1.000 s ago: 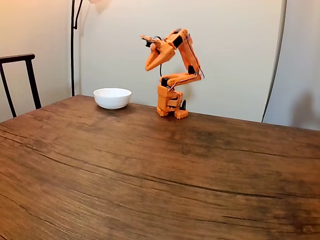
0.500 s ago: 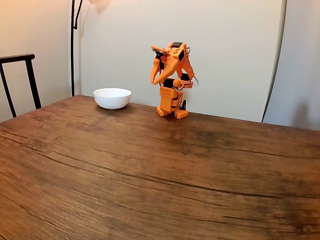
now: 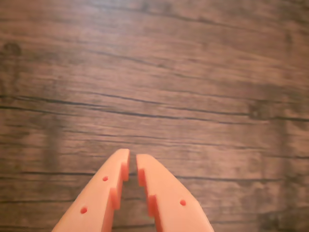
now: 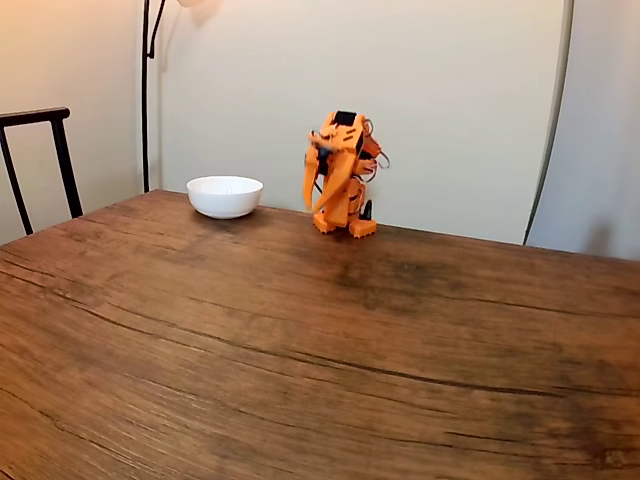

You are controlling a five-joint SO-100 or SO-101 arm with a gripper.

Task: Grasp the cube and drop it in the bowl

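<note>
Bowl [image 4: 225, 196] left of folded pincer [image 4: 312, 205]

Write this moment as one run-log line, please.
arm: folded at base | gripper: nearly closed, empty, above bare table | bowl: left of arm in fixed view

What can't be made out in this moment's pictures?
- Inside of the bowl: in the fixed view its near wall hides the contents, so whether the cube lies there cannot be told.
- Gripper: in the wrist view the bottom edge cuts off the fingers; tips nearly meet, nothing between them.
- Gripper in the fixed view: too small to read the finger gap.
</note>
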